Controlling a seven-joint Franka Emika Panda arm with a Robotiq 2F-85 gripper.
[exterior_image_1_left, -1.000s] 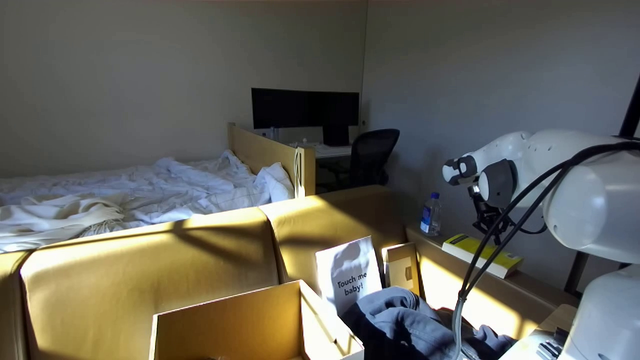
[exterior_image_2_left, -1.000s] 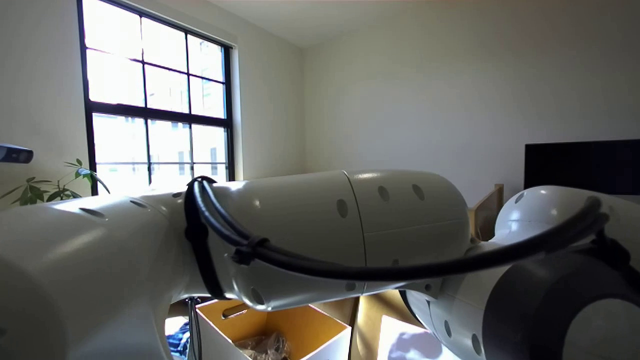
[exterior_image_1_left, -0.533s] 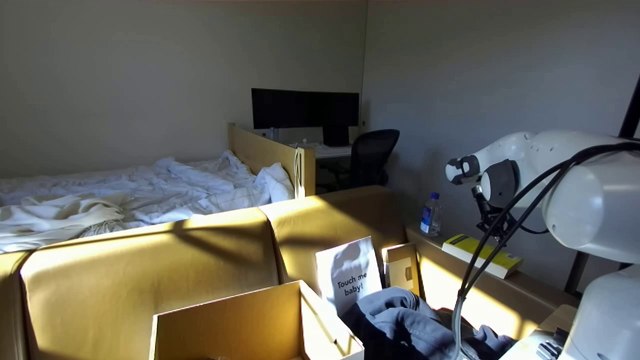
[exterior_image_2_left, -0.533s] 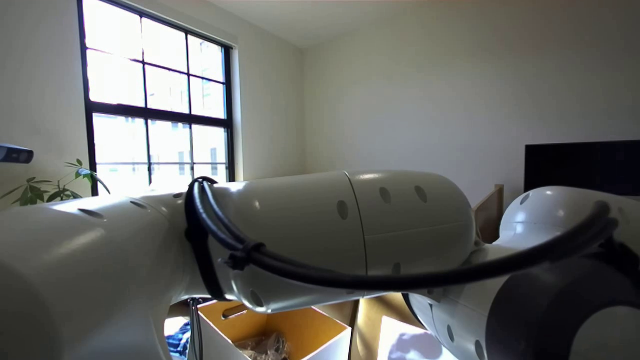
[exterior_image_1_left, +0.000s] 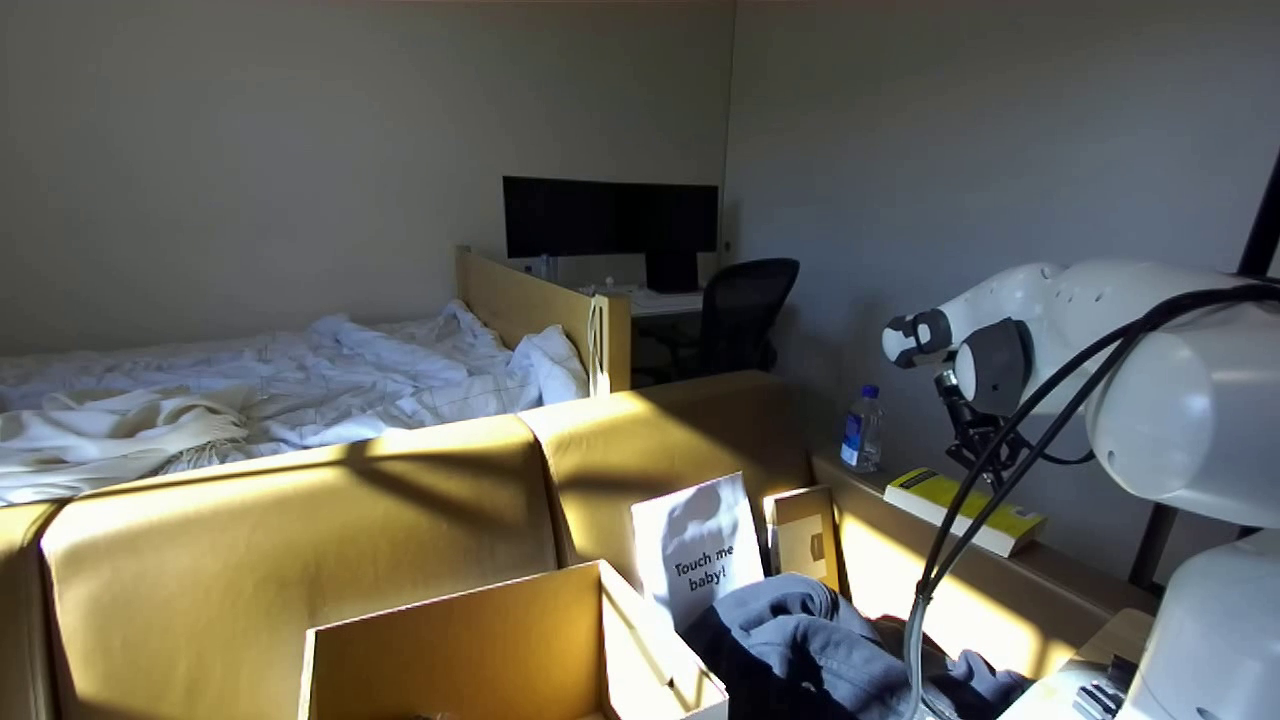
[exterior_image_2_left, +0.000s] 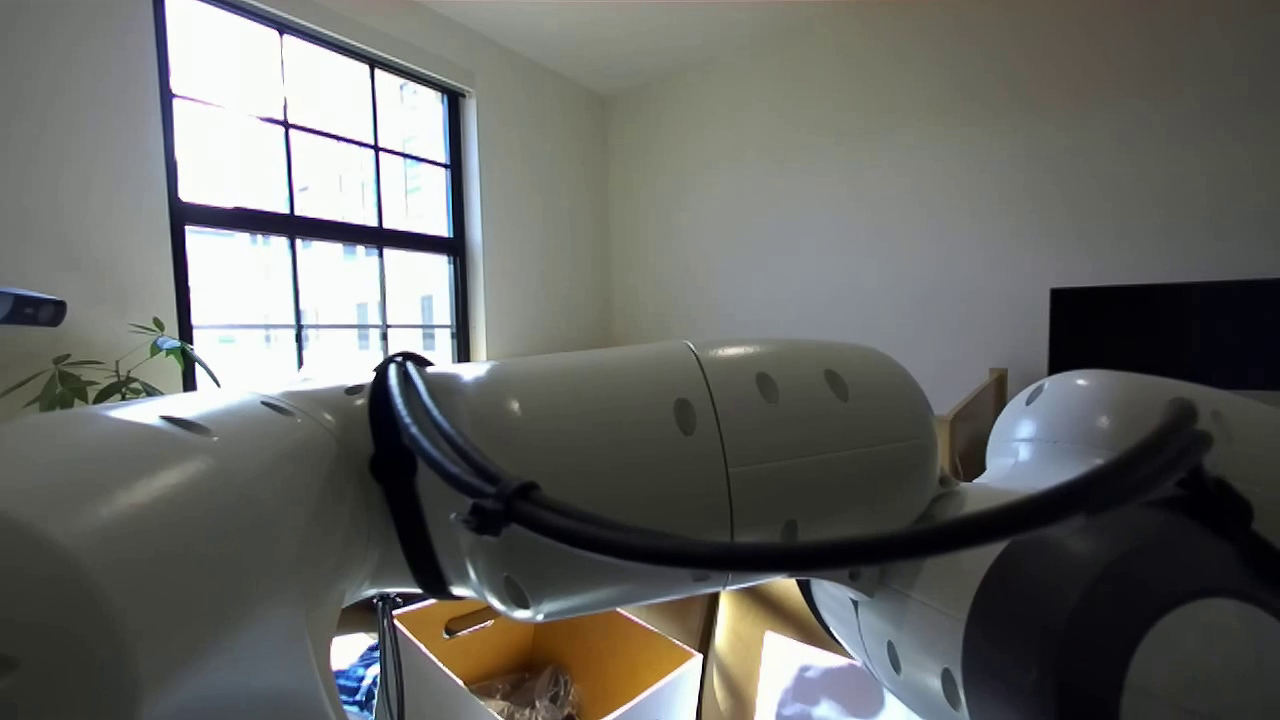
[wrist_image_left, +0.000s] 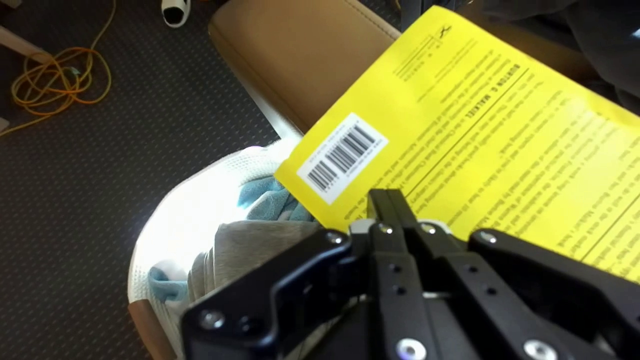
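My black gripper is shut, its two fingertips pressed together with nothing between them. In the wrist view the fingertips stand over a yellow book lying with its barcode and printed text facing up. I cannot tell whether the tips touch it. In an exterior view the gripper, partly behind the arm's cables, points down just above the yellow book. The book lies on the sofa's arm ledge. A clear water bottle with a blue cap stands upright beside the book. The gripper is hidden in the remaining exterior view.
A white basket with blue and grey cloth stands below the book's corner. An open box sits before the sofa; it also shows here. A paper sign, a cardboard piece and dark clothes lie nearby.
The gripper and wrist shifted slightly right and away from the bottle, then came back left and slightly down toward the book. The book and bottle have not moved.
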